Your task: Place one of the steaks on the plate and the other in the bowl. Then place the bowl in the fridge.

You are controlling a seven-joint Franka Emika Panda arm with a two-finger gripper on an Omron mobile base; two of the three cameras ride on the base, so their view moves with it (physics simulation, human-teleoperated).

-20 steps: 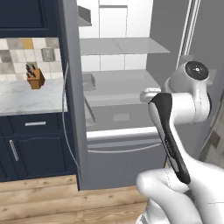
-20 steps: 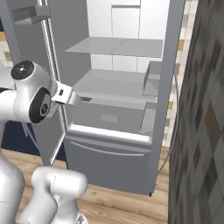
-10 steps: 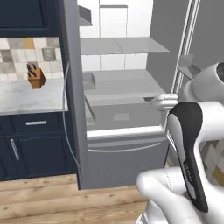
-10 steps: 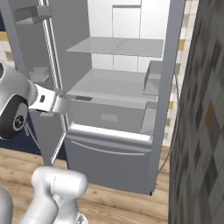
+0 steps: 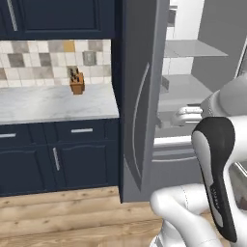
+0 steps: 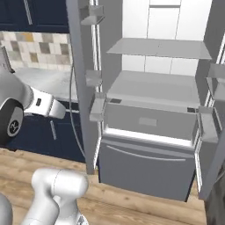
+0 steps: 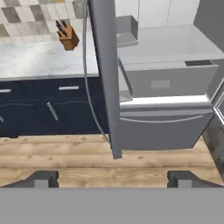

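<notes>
Fridge (image 6: 149,132) is the biggest thing ahead, grey steel, both upper doors swung wide, lower drawer closed with its long handle across the front. Inside it I see pale shelves and a grey drawer box at the bottom of the upper compartment; I can't make out a bowl or steak on any shelf. Left door (image 5: 140,96) stands edge-on toward me, its long curved handle facing left, small grey bins on its inner face. Right door sits at the right edge of the right base view, bins on it too.

Left of the fridge runs a marble counter (image 5: 53,103) over navy cabinets (image 5: 58,159) with silver pulls, tiled backsplash (image 5: 43,60) behind it in beige, grey and one orange tile. Wood floor (image 7: 65,157) lies near me, planks running left to right.

My gripper (image 7: 113,180) hangs high over the floor in front of the fridge, fingertips (image 7: 41,179) spread wide apart, nothing between them. In the hand view the left door's edge stands between the two tips, farther off.

Knife block (image 5: 75,83), small, brown, dark handles sticking up, stands far back on the counter against the tiles, well left of the fridge.
</notes>
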